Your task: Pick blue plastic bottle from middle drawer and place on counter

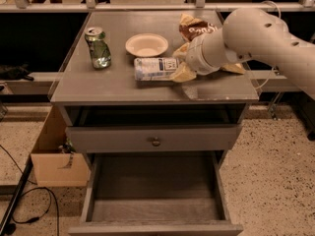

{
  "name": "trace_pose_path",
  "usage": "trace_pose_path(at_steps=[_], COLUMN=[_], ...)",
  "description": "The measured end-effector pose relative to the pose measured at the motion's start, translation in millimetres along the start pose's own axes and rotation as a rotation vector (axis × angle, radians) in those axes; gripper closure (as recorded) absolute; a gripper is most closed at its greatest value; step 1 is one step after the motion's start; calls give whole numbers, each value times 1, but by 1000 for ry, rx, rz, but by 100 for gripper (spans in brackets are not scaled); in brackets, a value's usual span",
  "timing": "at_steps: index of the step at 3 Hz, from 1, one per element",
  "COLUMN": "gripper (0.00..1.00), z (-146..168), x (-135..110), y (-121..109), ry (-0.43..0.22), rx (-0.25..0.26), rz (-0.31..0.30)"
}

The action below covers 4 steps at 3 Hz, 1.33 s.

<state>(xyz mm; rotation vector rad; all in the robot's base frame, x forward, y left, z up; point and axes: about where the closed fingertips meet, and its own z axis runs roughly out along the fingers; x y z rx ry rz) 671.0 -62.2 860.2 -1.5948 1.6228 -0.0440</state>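
The grey surface, the counter (98,85), tops a drawer cabinet standing on a speckled floor. Far left of the claw and lower down, a cardboard box (54,168) sits on the floor beside the cabinet. On the surface, a dented green can (97,47) stands upright, well left of the claw. A shallow pale bowl (146,44) sits nearer, left of the claw and a little behind it.

The blue plastic bottle (155,68) lies on its side on the surface. Its long axis runs left to right along the front edge, and its right end reaches into the claw (180,64). I cannot tell which end has the cap. I also cannot tell whether the claw pinches the bottle or stands loose around it.

Behind the claw lies a brown snack bag (197,28), and the pale arm (256,36) stretches off to the right. Below the claw, under a closed drawer front (113,140) with a knob, the middle drawer (89,191) is pulled out, showing its plain grey floor.
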Motion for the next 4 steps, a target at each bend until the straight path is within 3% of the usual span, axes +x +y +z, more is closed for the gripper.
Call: trace_pose_path(at_steps=[2, 3, 4], gripper=[11, 0, 0], z=[0, 0, 0], x=[0, 0, 0], y=[0, 0, 0], ry=[0, 0, 0], rx=[0, 0, 0], rz=[0, 0, 0])
